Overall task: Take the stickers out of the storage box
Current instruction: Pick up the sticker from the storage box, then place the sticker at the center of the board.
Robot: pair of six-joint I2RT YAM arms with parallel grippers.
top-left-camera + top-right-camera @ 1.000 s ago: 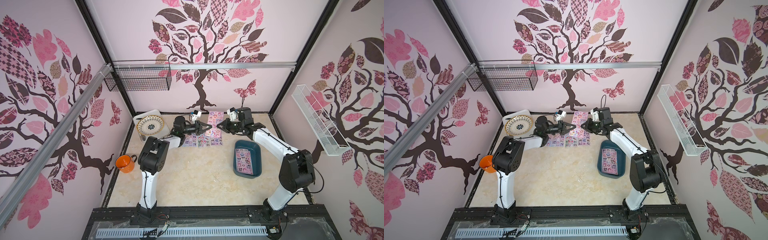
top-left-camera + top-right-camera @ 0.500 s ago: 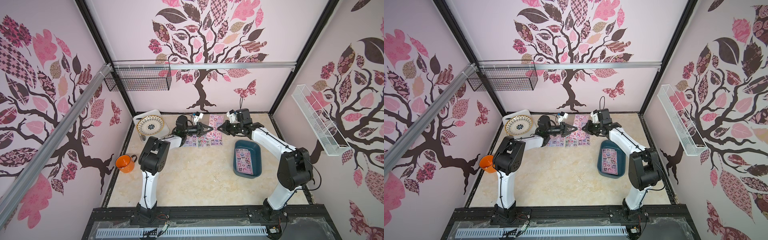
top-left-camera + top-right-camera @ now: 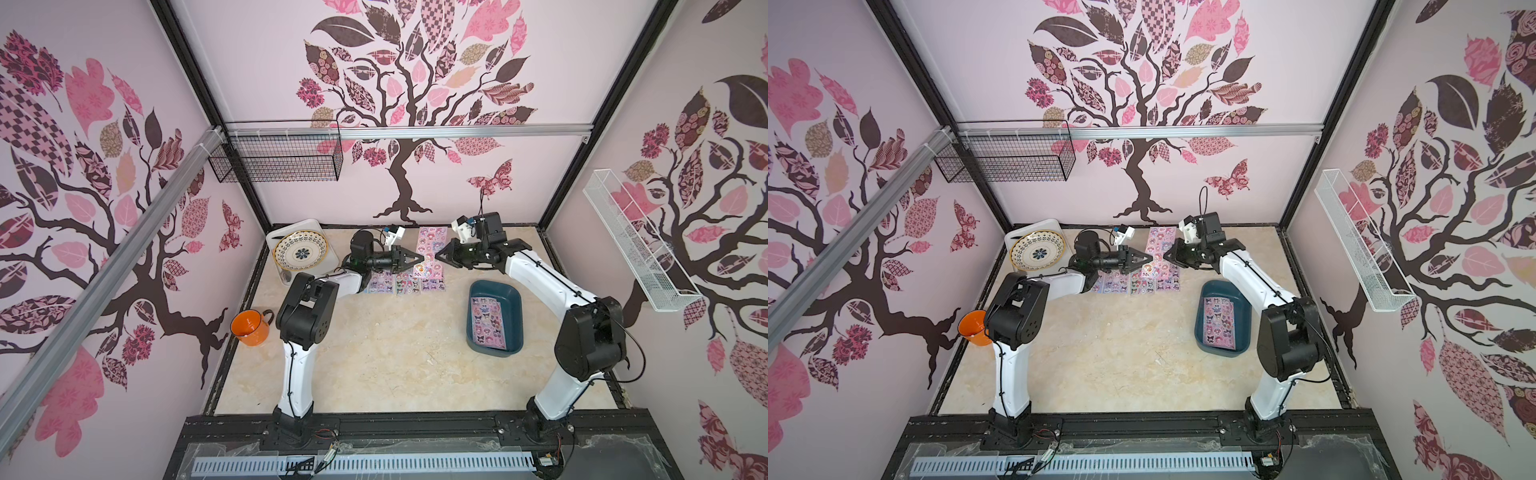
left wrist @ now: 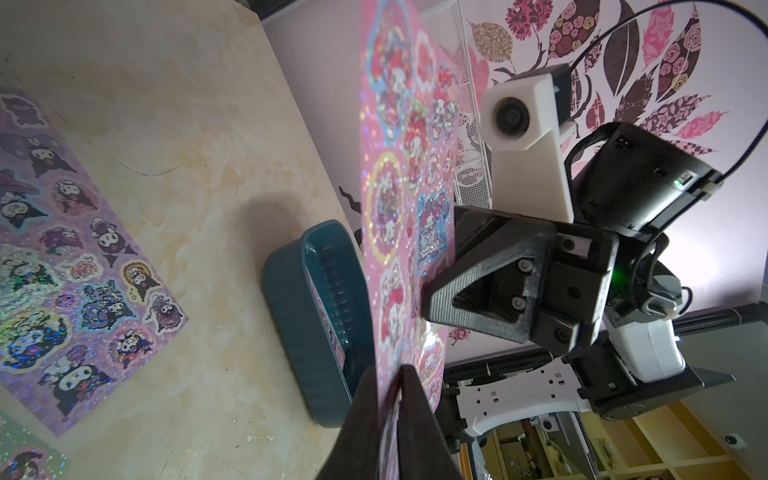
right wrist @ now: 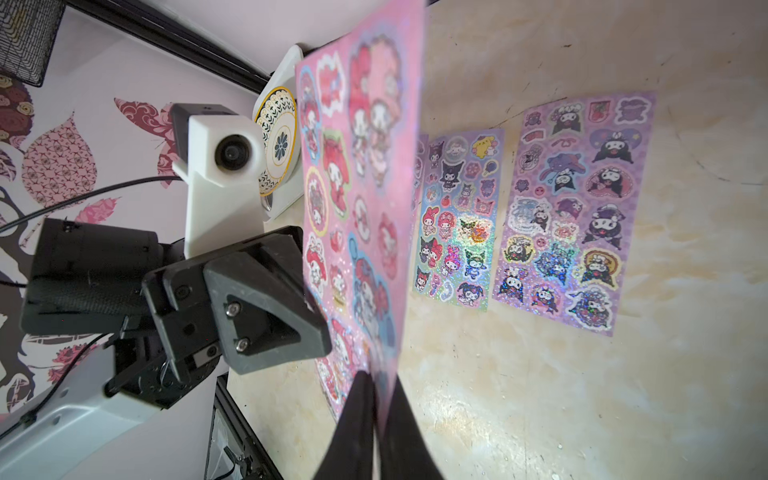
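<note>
A pink sheet of stickers (image 3: 432, 241) (image 3: 1158, 241) stands on edge above the back of the table, held from both sides. My left gripper (image 3: 420, 259) (image 4: 392, 374) is shut on one long edge of that sheet (image 4: 390, 187). From the opposite side my right gripper (image 3: 438, 255) (image 5: 378, 378) is shut on the same sheet (image 5: 357, 166). The teal storage box (image 3: 515, 320) (image 4: 291, 291) sits to the right with one sheet (image 3: 488, 322) lying flat inside. Lilac sheets (image 3: 405, 284) (image 5: 577, 208) lie in a row on the table under the grippers.
A patterned plate (image 3: 300, 250) leans on a white tray (image 3: 291, 228) at the back left. An orange mug (image 3: 249, 328) stands by the left wall. A black wire basket (image 3: 278, 158) and a white one (image 3: 636, 241) hang on the walls.
Almost nothing has moved. Both arms have shifted only slightly at the back of the table, with the pink sheet still held between them.
</note>
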